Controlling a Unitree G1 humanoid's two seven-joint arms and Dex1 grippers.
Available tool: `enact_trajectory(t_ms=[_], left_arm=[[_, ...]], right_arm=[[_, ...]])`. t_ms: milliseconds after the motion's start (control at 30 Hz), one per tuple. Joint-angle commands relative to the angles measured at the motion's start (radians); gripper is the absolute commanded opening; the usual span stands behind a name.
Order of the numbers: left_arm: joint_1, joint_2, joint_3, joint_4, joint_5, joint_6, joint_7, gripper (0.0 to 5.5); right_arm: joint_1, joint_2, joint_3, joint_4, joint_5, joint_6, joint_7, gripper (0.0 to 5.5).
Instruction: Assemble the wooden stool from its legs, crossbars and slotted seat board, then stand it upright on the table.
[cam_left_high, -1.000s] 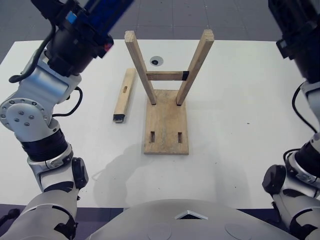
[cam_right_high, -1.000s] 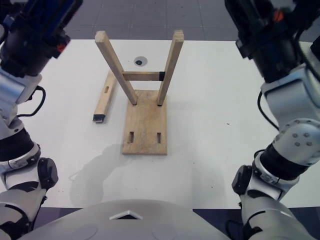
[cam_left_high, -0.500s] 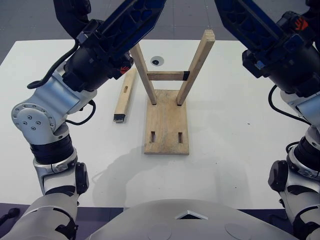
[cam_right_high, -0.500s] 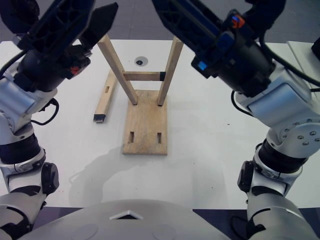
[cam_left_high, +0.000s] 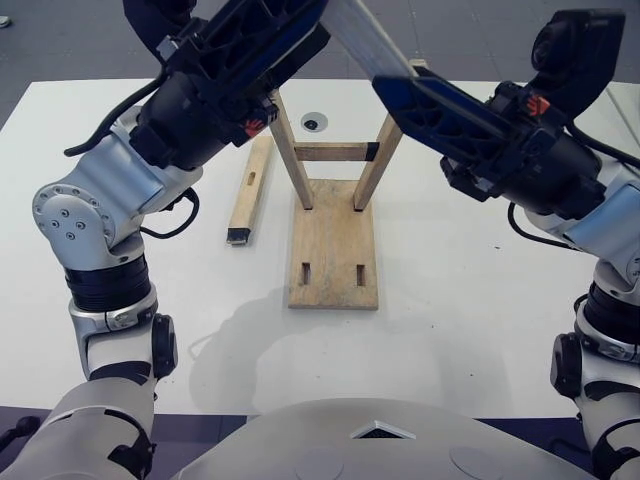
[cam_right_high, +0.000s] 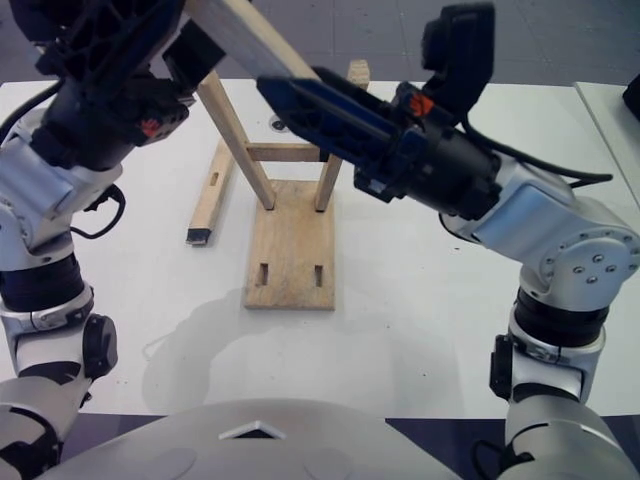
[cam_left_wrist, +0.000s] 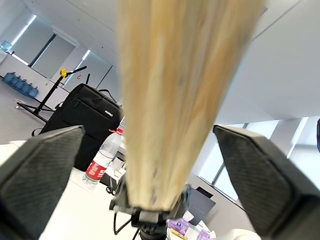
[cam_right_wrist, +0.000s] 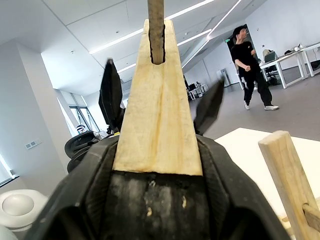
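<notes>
Surface: white tabletop (cam_left_high: 480, 300), grey floor beyond its far edge.

Seat board (cam_left_high: 333, 250): lies flat at mid-tabletop, long side running away from the robot. Two slots (cam_left_high: 306, 273) at its near end stand open.

Upright leg (cam_left_high: 291, 160): seated in the board's far-left slot, leaning outward to the left.

Second upright leg (cam_left_high: 370, 180): seated in the board's far-right slot, leaning outward to the right.

Crossbar (cam_left_high: 335, 152): level, joining the two upright legs above the board's far end.

Loose leg (cam_left_high: 250, 190): flat on the tabletop just left of the board, apart from it, roughly parallel to the board's long side.

Round hole (cam_left_high: 313, 123): in the tabletop, beyond the board's far end, behind the crossbar.

Raised leg (cam_left_high: 365, 40): in the air above and beyond the board's far end, slanting up to the left.

Right tool (cam_left_high: 390, 88): above the board's far-right corner, pressed onto the lower end of the raised leg.

Left tool (cam_left_wrist: 148, 130): high above the loose leg, to the board's far left; fingers (cam_left_wrist: 45, 170) spread wide on either side of the raised leg, not touching it.
</notes>
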Motion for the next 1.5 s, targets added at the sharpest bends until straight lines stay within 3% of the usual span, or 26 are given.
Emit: enact_trajectory(t_ms=[33,333,667,700,967,1167,1333,1500], left_arm=[[-0.026,0.02,0.002,0.016,-0.013,0.022,-0.029,3.83],[-0.025,0.078,0.0,0.036,-0.037,0.087,-0.104,2.23],[-0.01,0.102,0.018,0.07,0.042,0.101,-0.135,2.15],[-0.008,0.103,0.022,0.071,0.05,0.101,-0.138,2.13],[0.008,0.149,0.07,0.074,0.169,0.103,-0.216,2.05],[0.127,0.278,0.073,-0.057,0.474,0.054,-0.531,2.04],[0.246,0.335,-0.03,-0.038,0.805,-0.145,-0.87,2.04],[0.306,0.309,-0.185,0.082,1.086,-0.371,-1.087,2.04]], right_arm=[[0.016,-0.021,0.012,-0.002,0.027,0.0,0.021,2.03],[0.067,-0.067,0.027,-0.015,0.042,0.016,0.081,2.03],[0.1,-0.084,0.02,-0.018,-0.027,0.007,0.136,2.03],[0.106,-0.086,0.017,-0.022,-0.043,0.006,0.145,2.39],[0.207,-0.15,-0.024,-0.003,-0.178,0.026,0.242,3.59],[0.441,-0.286,-0.113,0.021,-0.346,0.077,0.507,4.59],[0.599,-0.324,-0.121,0.057,-0.512,0.06,0.653,5.4],[0.625,-0.31,-0.106,0.045,-0.589,0.052,0.692,5.4]])
